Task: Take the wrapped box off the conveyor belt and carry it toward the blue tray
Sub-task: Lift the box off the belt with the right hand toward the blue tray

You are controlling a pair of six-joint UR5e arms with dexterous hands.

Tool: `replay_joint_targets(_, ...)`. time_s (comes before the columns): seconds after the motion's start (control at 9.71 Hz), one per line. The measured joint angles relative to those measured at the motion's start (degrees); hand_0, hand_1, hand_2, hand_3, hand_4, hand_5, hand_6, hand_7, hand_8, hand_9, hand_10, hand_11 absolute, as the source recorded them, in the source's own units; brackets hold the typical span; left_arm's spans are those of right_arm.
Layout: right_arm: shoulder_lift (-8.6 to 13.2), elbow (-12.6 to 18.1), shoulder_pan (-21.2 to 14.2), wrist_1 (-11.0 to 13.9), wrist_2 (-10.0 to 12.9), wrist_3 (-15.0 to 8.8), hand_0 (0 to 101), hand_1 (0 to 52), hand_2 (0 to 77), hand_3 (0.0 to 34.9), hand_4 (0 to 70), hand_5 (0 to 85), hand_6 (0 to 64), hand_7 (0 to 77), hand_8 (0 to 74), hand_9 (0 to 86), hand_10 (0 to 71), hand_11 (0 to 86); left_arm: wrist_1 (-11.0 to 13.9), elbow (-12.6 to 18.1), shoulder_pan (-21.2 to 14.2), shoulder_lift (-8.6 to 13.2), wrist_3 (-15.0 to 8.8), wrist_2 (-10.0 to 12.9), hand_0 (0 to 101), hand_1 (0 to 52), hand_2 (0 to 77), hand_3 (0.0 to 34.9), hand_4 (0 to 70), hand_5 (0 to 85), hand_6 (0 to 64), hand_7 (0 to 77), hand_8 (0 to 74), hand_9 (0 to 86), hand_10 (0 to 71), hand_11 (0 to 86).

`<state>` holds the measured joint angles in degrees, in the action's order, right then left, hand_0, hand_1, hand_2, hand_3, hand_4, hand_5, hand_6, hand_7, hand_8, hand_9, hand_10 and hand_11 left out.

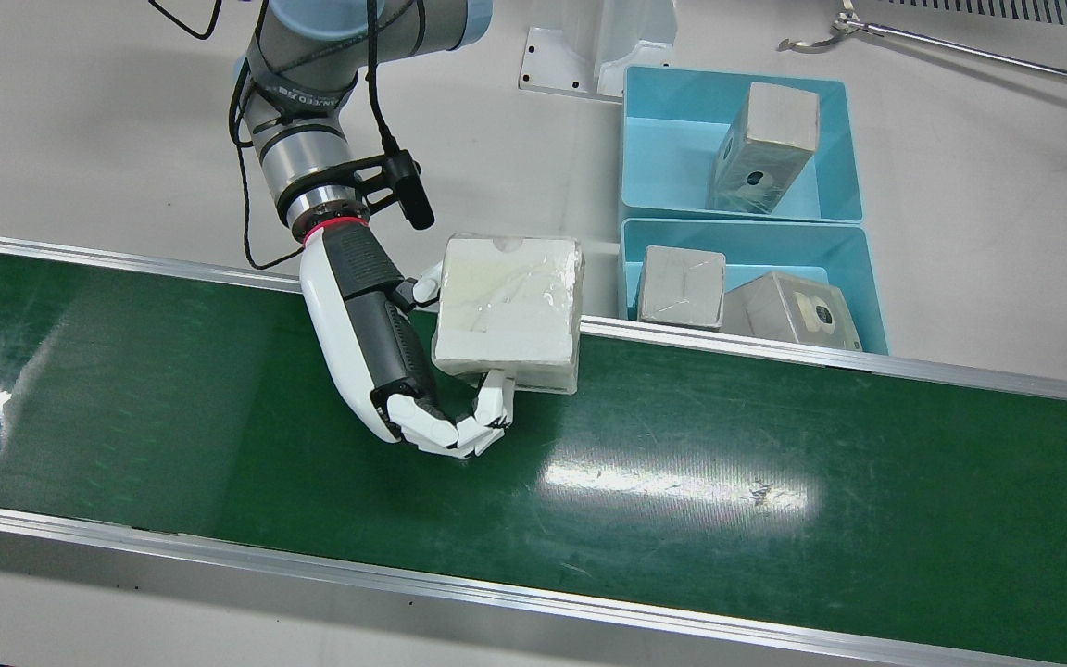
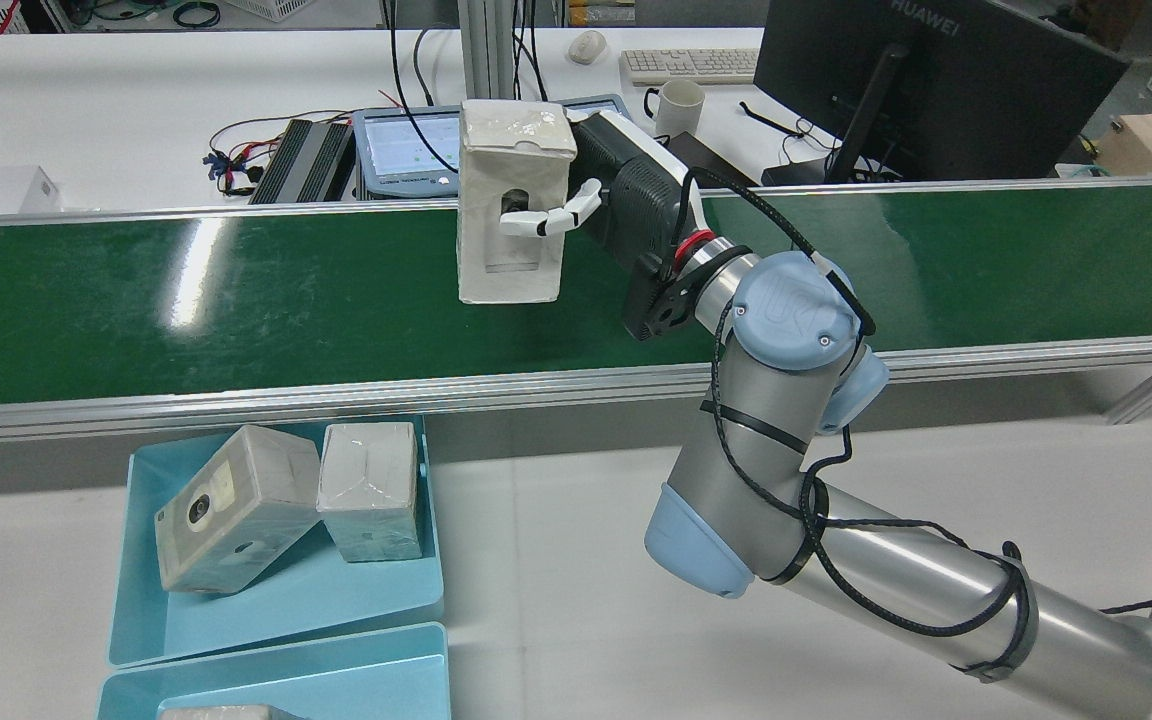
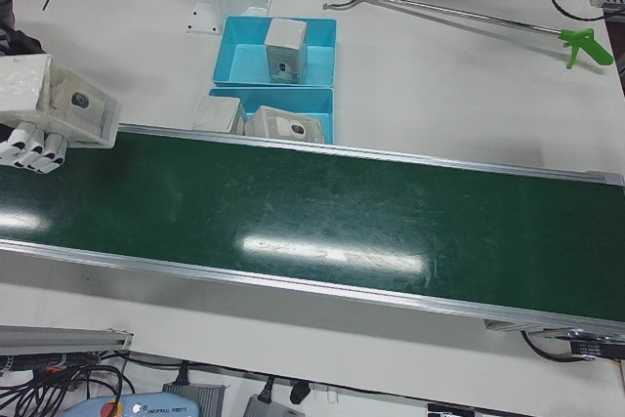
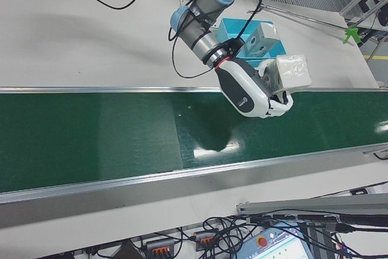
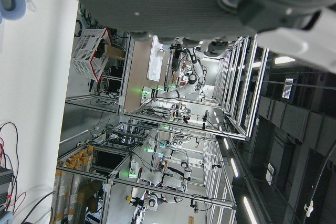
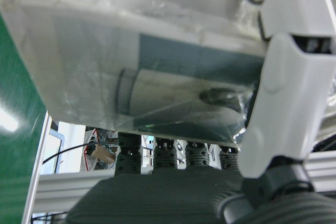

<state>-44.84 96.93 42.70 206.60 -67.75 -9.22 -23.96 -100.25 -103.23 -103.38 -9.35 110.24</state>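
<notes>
Where fingers (image 1: 487,408) wrap, wrapped box (image 1: 510,310) hidden

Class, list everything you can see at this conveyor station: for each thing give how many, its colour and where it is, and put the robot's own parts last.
wrapped box: one, white, held above the belt's far edge
conveyor belt: one, green with silver rails, across the table
blue tray: two, light blue, side by side on the table beside the belt
boxes in the trays: three, grey-white; two in the tray nearest the belt, one in the other
reach grabber: one, silver rod with green handle, on the table beyond the trays
monitor: one, black, on the desk beyond the belt
mug: one, white, beside the monitor
keyboard: one, pale, same desk
right hand: one, white and black, closed on the wrapped box
left hand: not seen in any outside view
</notes>
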Motion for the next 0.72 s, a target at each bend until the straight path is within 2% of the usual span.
replay_joint_targets(0.1, 0.6, 2.9, -1.0, 2.1, 0.4, -1.0, 49, 2.2, 38.7, 7.2, 32.7, 60.0, 36.0, 67.1, 48.0, 57.8, 37.6, 66.5, 0.0, 0.0, 0.0, 0.0, 0.0, 0.0, 0, 0.0, 0.5, 0.0, 0.5, 1.1, 0.5, 0.5, 0.5, 0.0, 0.5, 0.5)
replay_joint_targets(0.21, 1.2, 5.2, -3.0, 3.6, 1.3, -2.6, 49, 2.2, 38.7, 5.8, 32.2, 62.2, 39.8, 70.9, 50.2, 63.3, 43.6, 70.4, 0.0, 0.0, 0.0, 0.0, 0.0, 0.0, 0, 0.0, 0.5, 0.0, 0.5, 1.1, 0.5, 0.5, 0.5, 0.0, 0.5, 0.5)
replay_joint_targets(0.31, 1.7, 6.5, -5.5, 4.5, 2.7, -4.3, 46, 2.2, 38.7, 5.7, 31.1, 66.5, 44.7, 70.4, 58.9, 72.5, 54.0, 70.4, 0.0, 0.0, 0.0, 0.0, 0.0, 0.0, 0, 0.0, 0.5, 0.0, 0.5, 1.1, 0.5, 0.5, 0.5, 0.5, 0.5, 0.5)
replay_joint_targets(0.41, 2.4, 7.2, -8.5, 4.9, 4.3, -6.3, 46, 2.2, 38.7, 5.0, 30.0, 69.8, 50.2, 75.8, 66.0, 77.4, 64.4, 78.0, 0.0, 0.0, 0.0, 0.0, 0.0, 0.0, 0, 0.0, 0.5, 0.0, 0.5, 1.1, 0.0, 0.5, 0.5, 0.5, 0.5, 0.5)
replay_joint_targets(0.51, 3.1, 7.5, -11.9, 5.1, 6.0, -8.8, 46, 2.2, 38.7, 3.7, 30.0, 69.8, 58.9, 77.4, 70.4, 81.3, 70.4, 80.7, 0.0, 0.0, 0.0, 0.0, 0.0, 0.0, 0, 0.0, 0.5, 0.0, 0.5, 1.1, 0.0, 0.5, 0.5, 0.5, 0.5, 0.5)
replay_joint_targets(0.62, 3.6, 7.6, -15.0, 5.1, 7.7, -11.0, 46, 2.2, 38.7, 3.0, 30.0, 69.8, 62.2, 77.4, 70.4, 81.3, 70.4, 80.7, 0.0, 0.0, 0.0, 0.0, 0.0, 0.0, 0, 0.0, 1.1, 0.0, 0.0, 1.1, 0.5, 0.5, 0.5, 0.5, 0.5, 0.5)
replay_joint_targets(0.72, 3.9, 7.5, -17.8, 5.1, 9.1, -12.8, 46, 1.6, 39.3, 3.1, 30.0, 69.8, 62.2, 77.4, 70.4, 81.3, 69.8, 80.7, 0.0, 0.0, 0.0, 0.0, 0.0, 0.0, 0, 0.0, 1.1, 0.0, 0.0, 1.1, 0.0, 0.5, 0.5, 0.5, 0.5, 0.0)
